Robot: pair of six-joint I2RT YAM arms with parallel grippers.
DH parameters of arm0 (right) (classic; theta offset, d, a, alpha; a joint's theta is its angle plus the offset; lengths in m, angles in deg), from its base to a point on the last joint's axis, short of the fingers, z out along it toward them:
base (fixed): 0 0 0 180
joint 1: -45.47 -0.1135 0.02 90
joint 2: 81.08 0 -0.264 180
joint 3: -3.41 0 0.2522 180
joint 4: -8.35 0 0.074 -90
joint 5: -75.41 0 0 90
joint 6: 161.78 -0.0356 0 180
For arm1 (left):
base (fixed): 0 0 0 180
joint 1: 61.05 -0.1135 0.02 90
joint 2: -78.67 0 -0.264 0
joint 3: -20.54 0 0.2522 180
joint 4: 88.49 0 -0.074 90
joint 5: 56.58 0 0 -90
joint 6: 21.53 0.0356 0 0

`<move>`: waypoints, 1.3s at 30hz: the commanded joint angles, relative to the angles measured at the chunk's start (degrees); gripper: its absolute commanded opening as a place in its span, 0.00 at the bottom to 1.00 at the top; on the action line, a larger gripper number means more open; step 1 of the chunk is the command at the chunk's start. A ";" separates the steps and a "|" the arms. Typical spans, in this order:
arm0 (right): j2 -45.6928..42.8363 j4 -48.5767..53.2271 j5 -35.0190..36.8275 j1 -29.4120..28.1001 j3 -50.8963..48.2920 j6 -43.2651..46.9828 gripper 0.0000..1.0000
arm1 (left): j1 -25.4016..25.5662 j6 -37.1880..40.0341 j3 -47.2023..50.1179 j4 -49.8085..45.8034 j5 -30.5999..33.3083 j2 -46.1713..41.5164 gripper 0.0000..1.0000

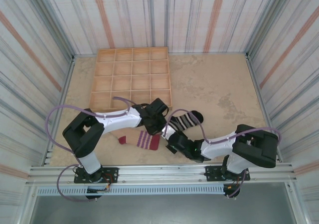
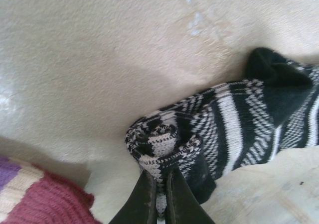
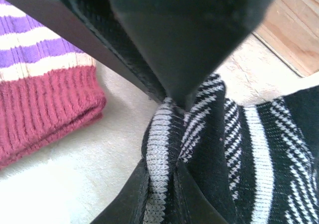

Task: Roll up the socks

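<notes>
Step shown: rolling the black striped sock (image 1: 188, 118), which lies on the table (image 1: 219, 84) just in front of the wooden tray (image 1: 132, 61). Its near end is coiled into a small roll. The left gripper (image 2: 158, 179), jaws closed, pinches that roll, and the right gripper (image 3: 160, 174) is clamped on the same knit edge. Judged next: open the left gripper to let go of the coil. The beige sock (image 1: 142, 140) lies flat beside it, not yet rolled.
</notes>
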 commanded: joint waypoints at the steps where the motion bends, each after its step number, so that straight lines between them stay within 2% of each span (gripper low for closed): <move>1: -0.86 3.53 -6.47 3.42 -0.33 -5.86 0.00 | 1.11 2.05 1.57 -0.64 -0.26 -2.25 0.00; 3: -1.54 3.85 -9.38 4.69 -0.87 -7.31 0.00 | 0.86 2.41 1.50 -0.15 -0.21 -2.30 0.01; 9: -2.60 4.28 -17.69 9.84 -2.44 -12.59 0.00 | 0.41 3.08 1.63 1.62 0.57 -3.19 0.30; 11: -2.66 3.49 -19.78 11.51 -3.26 -13.82 0.00 | 0.24 3.26 1.91 2.23 0.80 -3.63 0.37; 17: -1.44 3.60 -22.48 13.25 -3.53 -16.37 0.00 | -0.43 5.80 1.41 0.71 1.44 -4.09 0.38; 24: -1.73 -0.11 -28.50 16.96 -6.20 -21.37 0.00 | -0.91 10.06 0.27 -3.08 3.96 -5.46 0.45; 26: -1.98 -2.47 -32.99 19.91 -7.53 -23.28 0.00 | -0.89 10.34 0.83 -2.38 4.48 -6.16 0.48; 28: -1.68 -3.97 -38.27 23.23 -8.23 -24.84 0.00 | -0.53 10.15 1.38 -1.43 4.97 -6.63 0.56; 29: -1.41 -3.69 -40.11 24.25 -8.08 -25.32 0.00 | -0.41 10.35 1.44 -0.96 4.97 -6.59 0.57; 32: -0.01 -3.14 -46.60 27.85 -7.27 -27.66 0.00 | 0.00 10.46 1.14 -0.56 4.69 -5.96 0.58; 34: 1.14 -6.43 -51.72 31.08 -8.38 -30.35 0.00 | 0.45 10.11 1.37 -0.10 4.95 -5.81 0.58; 39: 1.27 -11.13 -57.96 37.36 -11.38 -35.02 0.00 | 1.56 8.02 4.14 4.84 6.54 -6.65 0.54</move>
